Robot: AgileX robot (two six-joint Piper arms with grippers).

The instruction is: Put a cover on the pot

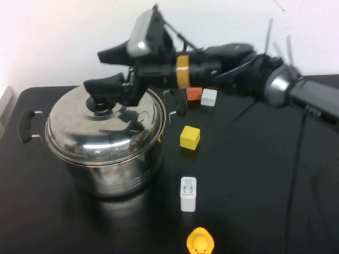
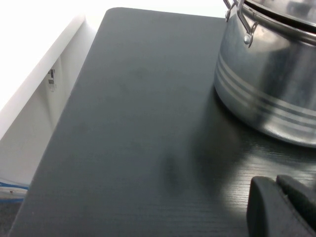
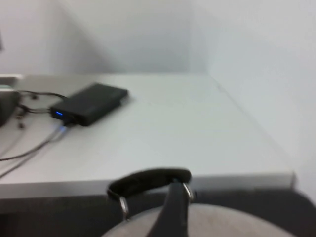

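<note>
The big shiny steel pot point(image 1: 114, 169) stands at the left of the black table, with the domed steel lid point(image 1: 106, 129) resting on its rim. My right gripper point(image 1: 106, 70) reaches in from the right. It hangs open just above the lid's black knob point(image 1: 99, 103), the lower finger point(image 1: 106, 85) right over the knob. The right wrist view shows the pot's far black handle point(image 3: 148, 180) and the lid's edge point(image 3: 222, 222). My left gripper point(image 2: 275, 181) is shut and empty, well above the table, short of the pot; it is out of the high view.
To the right of the pot lie a yellow cube point(image 1: 190, 137), a red cube point(image 1: 194, 94), a white cube point(image 1: 209, 97), a white charger point(image 1: 188, 193) and a yellow duck point(image 1: 200, 242). A black box point(image 3: 89, 103) sits on the white table beyond.
</note>
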